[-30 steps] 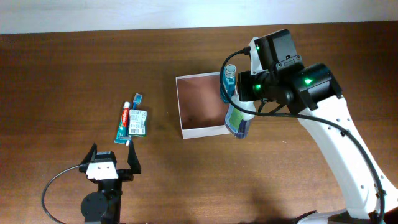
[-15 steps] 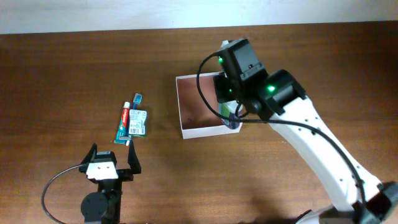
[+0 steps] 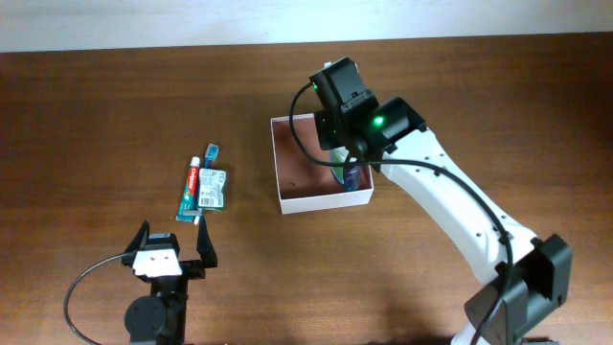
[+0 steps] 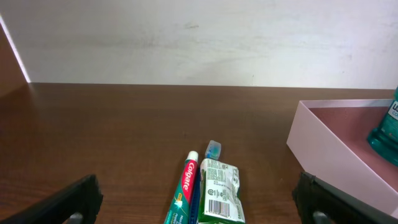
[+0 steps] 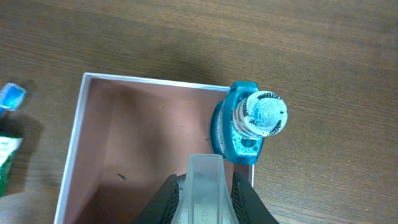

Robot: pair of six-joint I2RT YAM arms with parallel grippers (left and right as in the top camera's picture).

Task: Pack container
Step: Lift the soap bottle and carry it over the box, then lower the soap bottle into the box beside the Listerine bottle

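The container is a shallow white-walled box with a reddish-brown inside, right of the table's middle. It also shows in the left wrist view and the right wrist view. My right gripper hangs over the box's right half. Its jaws are shut on the whitish cap of a bottle with a green and purple-blue label. A blue mouthwash bottle with a white cap stands inside the box against its right wall and also shows in the left wrist view. My left gripper is open and empty near the table's front left.
A toothpaste tube, a green packet and a blue toothbrush lie together left of the box, just ahead of the left jaws. They also show in the left wrist view: the tube, the packet and the brush.
My right gripper has moved left from beside the box's right wall to over its inside, carrying the bottle with the green and purple-blue label, which still hangs from its jaws. The left arm has not moved.
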